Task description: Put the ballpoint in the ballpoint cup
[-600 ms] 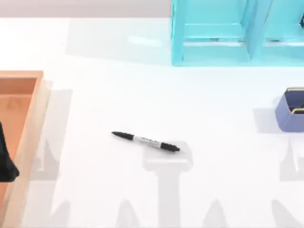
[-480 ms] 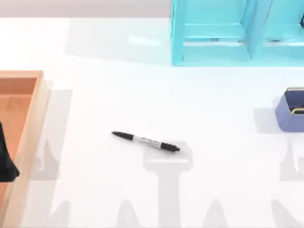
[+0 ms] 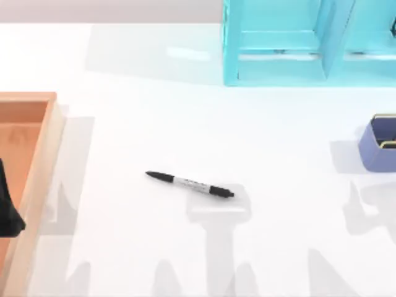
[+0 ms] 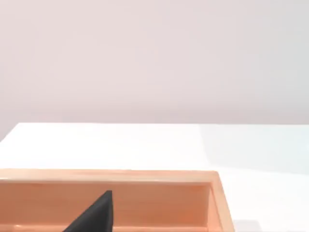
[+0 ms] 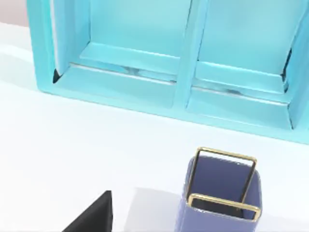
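The ballpoint (image 3: 190, 184) lies flat near the middle of the table, a slim pen with black ends and a white-grey printed barrel, tip pointing left. The ballpoint cup (image 3: 378, 143) stands upright at the table's right edge; it is periwinkle blue with a thin gold rim (image 5: 223, 193). A black part of my left gripper (image 3: 7, 210) hangs over the orange tray at the far left, well away from the ballpoint. A black part of my right gripper (image 5: 91, 216) shows in the right wrist view, a short way from the cup. Nothing is held.
A large cyan shelf unit (image 3: 278, 68) stands at the back right, behind the cup (image 5: 159, 96). An orange wooden tray (image 3: 43, 161) runs along the left edge (image 4: 145, 176). Open white tabletop lies between the ballpoint and the cup.
The arm shadows on the table's lower right have shifted to the left. The ballpoint, the cup and my left gripper have not moved.
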